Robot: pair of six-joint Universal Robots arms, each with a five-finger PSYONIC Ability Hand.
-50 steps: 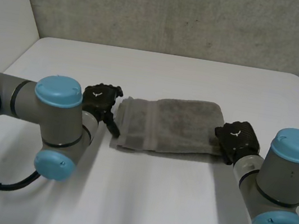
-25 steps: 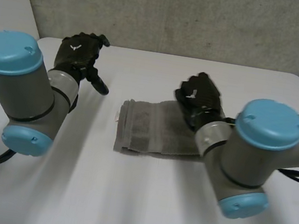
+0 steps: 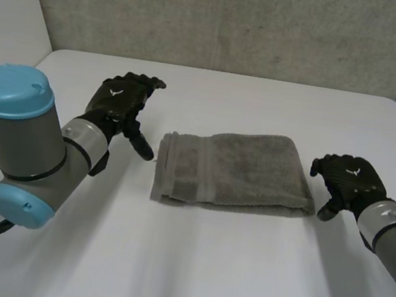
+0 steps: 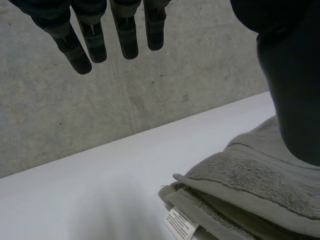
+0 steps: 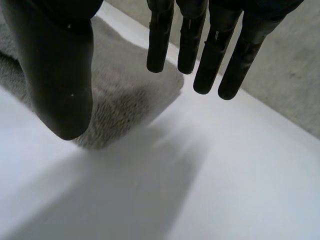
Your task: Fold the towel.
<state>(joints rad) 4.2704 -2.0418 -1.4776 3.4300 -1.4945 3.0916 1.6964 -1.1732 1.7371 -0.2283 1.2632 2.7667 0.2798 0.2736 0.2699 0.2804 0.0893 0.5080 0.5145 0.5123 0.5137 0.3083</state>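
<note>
Evidently both hands have come off the towel [image 3: 232, 169]: a second ago each sat at one end of it, half a second ago the right hand [image 3: 347, 181] was over its middle and the left hand [image 3: 121, 102] was raised well clear, and now both stand off its ends. The towel lies near the middle of the desk [image 3: 201, 270] as a flat, layered rectangle. Its left end shows stacked edges and a small white label [image 4: 179, 223]. Judged from this, the fold has been laid and released; whether a further fold is intended cannot be told. The left hand hovers just beside the towel's left end, not touching it, palm turned toward the cloth. Its fingers [image 4: 95, 40] are straight, spread from the thumb, and hold nothing. The right hand sits low just beside the right end, apart from the cloth. Its fingers [image 5: 215, 55] are likewise straight and parted from the thumb, empty, with the towel's corner lying beyond them. Both forearms reach in from the sides.
</note>
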